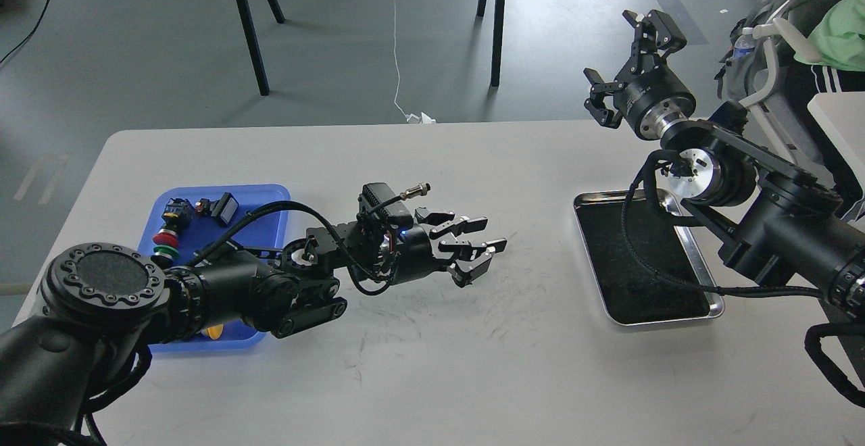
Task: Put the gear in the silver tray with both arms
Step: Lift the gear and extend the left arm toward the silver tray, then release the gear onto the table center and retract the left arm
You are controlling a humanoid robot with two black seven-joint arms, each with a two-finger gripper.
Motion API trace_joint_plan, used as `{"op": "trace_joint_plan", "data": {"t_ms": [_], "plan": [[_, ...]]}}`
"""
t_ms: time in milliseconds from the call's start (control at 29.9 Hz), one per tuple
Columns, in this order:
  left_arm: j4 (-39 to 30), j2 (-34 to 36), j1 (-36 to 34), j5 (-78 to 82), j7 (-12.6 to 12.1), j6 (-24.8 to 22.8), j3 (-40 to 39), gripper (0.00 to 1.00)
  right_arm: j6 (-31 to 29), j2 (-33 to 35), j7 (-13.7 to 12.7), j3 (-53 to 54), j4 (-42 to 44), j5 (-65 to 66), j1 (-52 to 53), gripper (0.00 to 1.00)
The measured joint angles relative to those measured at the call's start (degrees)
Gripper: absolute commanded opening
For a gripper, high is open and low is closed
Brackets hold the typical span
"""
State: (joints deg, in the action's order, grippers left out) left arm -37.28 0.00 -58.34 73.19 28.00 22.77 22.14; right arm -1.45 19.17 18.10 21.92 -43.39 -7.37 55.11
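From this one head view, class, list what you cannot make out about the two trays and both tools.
- Blue tray: its near half, with most of a yellow item, is hidden by the left arm.
- Small parts in the blue tray: too small to tell whether any is a gear.
- Silver tray: its far right corner is covered by the right arm.
- Left tool: seen from the side, so anything between its fingers is unclear.
- Right tool: open, nothing held.
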Motion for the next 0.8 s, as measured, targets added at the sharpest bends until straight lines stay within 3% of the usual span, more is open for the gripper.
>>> {"op": "trace_joint_plan", "data": {"t_ms": [100,234,401,602,802], "plan": [[0.05,0.0,-0.93,-1.54,0.0,0.0,-3.2,0.81,-0.08,1.09,-0.09,-5.48,-0.2,0.01,1.92,0.98],[-0.55,2.78,-2.59,-4.61,0.0,-0.06,-6.7,0.86,-0.46,2.67,-0.36,-11.26,-0.75,0.2,4.16,0.98],[-3.43,10.56,-3.1,-8.48,0.0,-0.39,-11.21,0.98,-0.8,4.36,-3.18,-16.23,-1.76,3.14,7.19,0.98],[-4.96,17.88,-2.97,-12.63,0.0,-1.6,-16.65,0.98,-2.77,7.53,-4.03,-21.71,-6.73,10.52,9.93,0.98],[-4.41,23.88,-2.59,-23.81,0.0,-10.55,-20.31,0.98,-5.73,8.07,-3.98,-30.53,-8.19,13.4,15.27,0.98]]}}
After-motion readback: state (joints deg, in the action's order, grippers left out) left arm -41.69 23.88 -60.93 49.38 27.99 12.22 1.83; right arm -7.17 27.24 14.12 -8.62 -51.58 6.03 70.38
